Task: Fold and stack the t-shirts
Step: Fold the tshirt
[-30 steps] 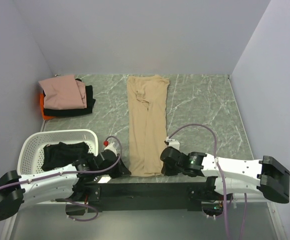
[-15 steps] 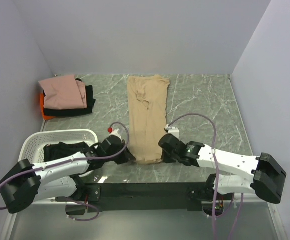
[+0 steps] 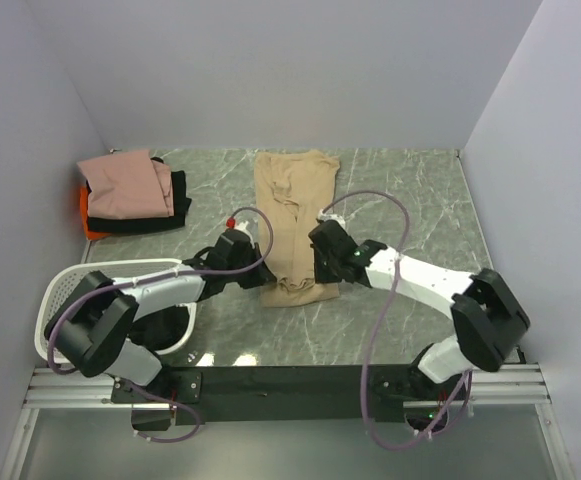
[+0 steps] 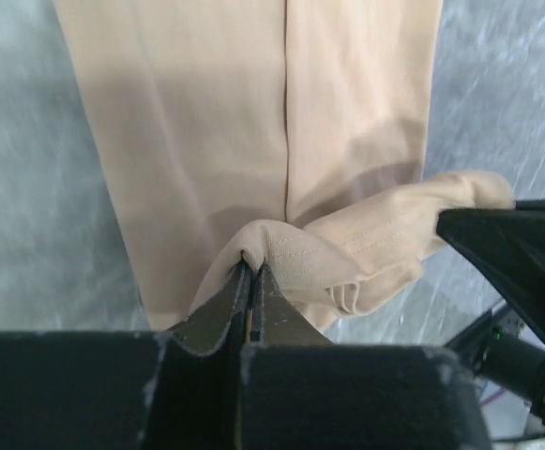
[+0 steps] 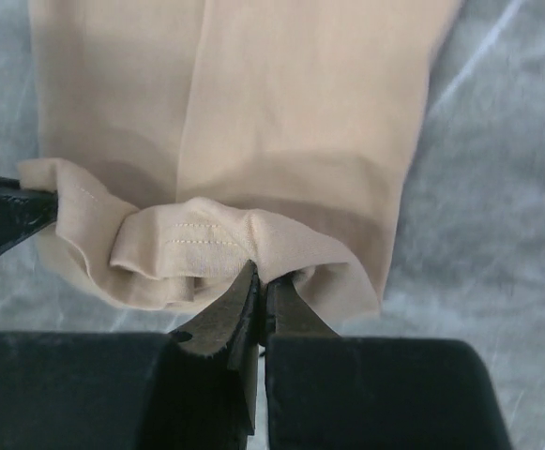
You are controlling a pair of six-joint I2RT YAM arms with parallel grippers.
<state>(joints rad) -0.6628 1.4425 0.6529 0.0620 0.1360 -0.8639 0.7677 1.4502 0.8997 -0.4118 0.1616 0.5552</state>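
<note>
A tan t-shirt (image 3: 292, 200) lies as a long strip on the marble table, its collar end far from me. Its near hem is bunched up and lifted. My left gripper (image 3: 261, 284) is shut on the hem's left corner, and the left wrist view shows the tan cloth (image 4: 206, 112) pinched at the fingertips (image 4: 251, 264). My right gripper (image 3: 327, 277) is shut on the right corner, where the cloth (image 5: 281, 94) is nipped at the tips (image 5: 264, 274). At the back left lies a pile with a pink t-shirt (image 3: 123, 185) over a black one (image 3: 166, 216) and an orange one (image 3: 91, 226).
A white perforated basket (image 3: 58, 292) stands at the near left, partly under my left arm. Grey walls close in the table at the back and both sides. A black rail (image 3: 290, 380) runs along the near edge.
Both grippers have carried the tan shirt's near hem away from the arm bases toward the far end. The hem now rides above the shirt's near end, and the strip looks shorter.
</note>
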